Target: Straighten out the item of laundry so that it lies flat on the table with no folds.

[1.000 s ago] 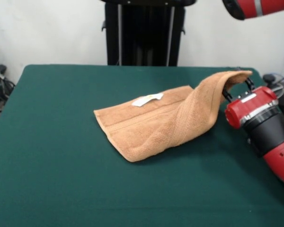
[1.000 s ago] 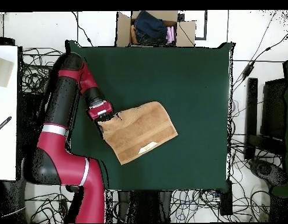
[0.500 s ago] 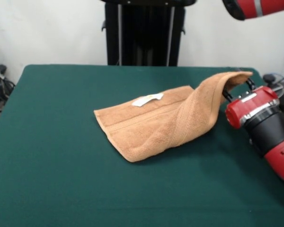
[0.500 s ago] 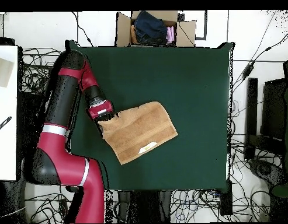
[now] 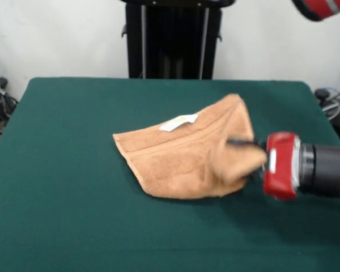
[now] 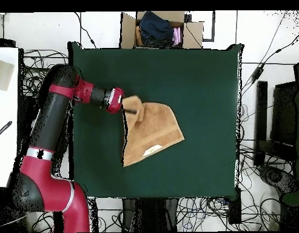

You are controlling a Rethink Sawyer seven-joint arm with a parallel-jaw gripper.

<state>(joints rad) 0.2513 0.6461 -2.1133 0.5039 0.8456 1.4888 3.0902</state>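
The orange-tan towel (image 5: 175,161) lies near the middle of the green table (image 5: 68,198), its white label (image 5: 178,122) facing up by the far edge. One corner is pulled over onto the rest, so the right part lies doubled and bunched. My gripper (image 5: 245,154) reaches in level from the right and is shut on that bunched corner, which hides most of the fingers. In the overhead view the gripper (image 6: 131,111) sits at the upper left corner of the towel (image 6: 157,128), with the label (image 6: 153,150) near the lower edge.
A cardboard box (image 6: 128,31) holding clothes stands just beyond the table's top edge in the overhead view. A white desk (image 6: 5,115) is at the left, and cables and black equipment (image 6: 284,115) surround the table (image 6: 200,79). A black stand (image 5: 173,39) rises behind the far edge.
The arm swung from the table's side inward and its wrist turned level. The raised corner of the towel came down and was carried over the towel, folding it onto itself.
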